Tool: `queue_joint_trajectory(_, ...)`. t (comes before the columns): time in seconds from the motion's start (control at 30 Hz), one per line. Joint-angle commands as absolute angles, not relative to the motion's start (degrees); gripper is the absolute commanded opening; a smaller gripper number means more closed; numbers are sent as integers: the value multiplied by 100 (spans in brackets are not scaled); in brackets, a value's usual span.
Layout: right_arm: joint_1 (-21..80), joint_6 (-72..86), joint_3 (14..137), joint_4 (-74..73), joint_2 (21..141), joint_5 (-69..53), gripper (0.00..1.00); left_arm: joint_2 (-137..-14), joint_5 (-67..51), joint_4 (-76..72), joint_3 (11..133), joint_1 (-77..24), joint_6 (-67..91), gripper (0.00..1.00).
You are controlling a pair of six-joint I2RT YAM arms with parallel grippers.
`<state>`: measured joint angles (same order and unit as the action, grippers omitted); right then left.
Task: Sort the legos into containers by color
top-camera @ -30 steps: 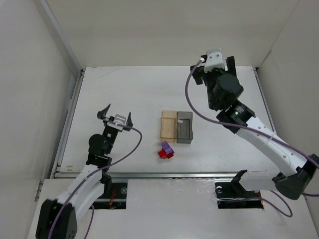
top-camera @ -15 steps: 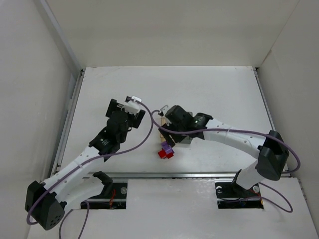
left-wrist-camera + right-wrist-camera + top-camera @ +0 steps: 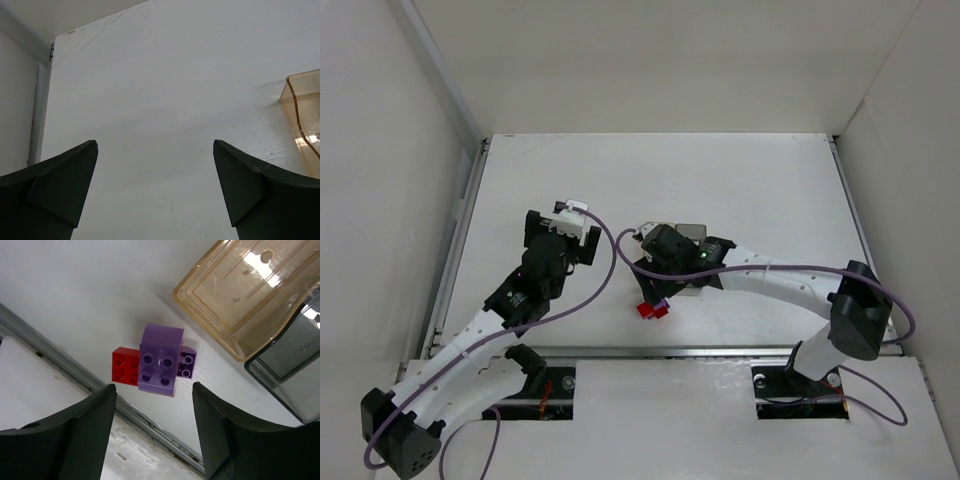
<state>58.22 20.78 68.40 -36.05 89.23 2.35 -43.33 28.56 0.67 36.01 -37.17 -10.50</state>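
Observation:
The legos lie in one cluster in front of the containers: a large purple brick (image 3: 159, 365) sits on a red brick (image 3: 125, 366), with a small darker purple brick (image 3: 186, 364) against its right side. My right gripper (image 3: 154, 390) hovers just above and short of them, open, with nothing between its fingers. From above, the red brick (image 3: 645, 310) shows just under the right gripper (image 3: 656, 287). The tan tray (image 3: 245, 295) and the dark grey tray (image 3: 295, 370) stand side by side beyond the bricks, both without bricks where they show. My left gripper (image 3: 155, 145) is open over bare table, left of the tan tray (image 3: 305, 125).
A metal rail (image 3: 60, 365) marks the table's near edge, right in front of the bricks. White walls close in the table on three sides. In the top view my right arm (image 3: 770, 280) crosses over the trays and hides most of them; a corner of the grey tray (image 3: 692, 233) shows.
My right arm has swung from the far right back down over the bricks, and its jaws have narrowed. My left arm reached in toward the trays, then drew back a little left.

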Motion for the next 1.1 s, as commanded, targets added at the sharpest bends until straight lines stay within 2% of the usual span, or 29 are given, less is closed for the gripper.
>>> queue_joint_trajectory(0.0,5845,2364,6864,-3322,9096,562,67,-4289,2909,70,3577,-3753,-905,99)
queue_joint_trajectory(0.13,5845,2364,6935,-3208,9229,703,62,-4289,2909,70,3577,-3753,-905,99)
queue_joint_trajectory(0.33,5958,2364,6996,-3208,9501,765,62,-4236,2909,175,3524,-3753,-905,99)
queue_joint_trajectory(0.4,5959,2364,6996,-3155,9553,765,59,-4184,2909,176,3524,-3753,-905,99)
queue_joint_trajectory(0.5,5959,2364,6996,-3155,9554,712,39,-4184,2909,176,3524,-3753,-905,99)
queue_joint_trajectory(0.53,5959,2364,6996,-3155,9554,712,23,-4184,2909,176,3524,-3753,-905,99)
queue_joint_trajectory(0.57,5959,2364,6996,-3155,9554,660,16,-4184,2848,176,3524,-3753,-905,99)
queue_joint_trajectory(0.67,5959,2312,6996,-3094,9414,546,0,-4113,2699,176,3524,-3753,-1054,96)
queue_joint_trajectory(0.77,5959,2312,7240,-3242,9221,483,0,-3912,2007,404,3577,-3753,-1335,96)
queue_joint_trajectory(0.87,5959,2460,7558,-3454,8948,632,0,-3631,409,745,3717,-3814,-2124,96)
queue_joint_trajectory(0.93,5959,2592,7874,-3454,8702,738,0,-3499,-644,809,3718,-3867,-2712,100)
queue_joint_trajectory(1.07,5959,2707,8629,-3857,8815,1089,0,-3716,-1642,1142,4032,-3920,-3146,100)
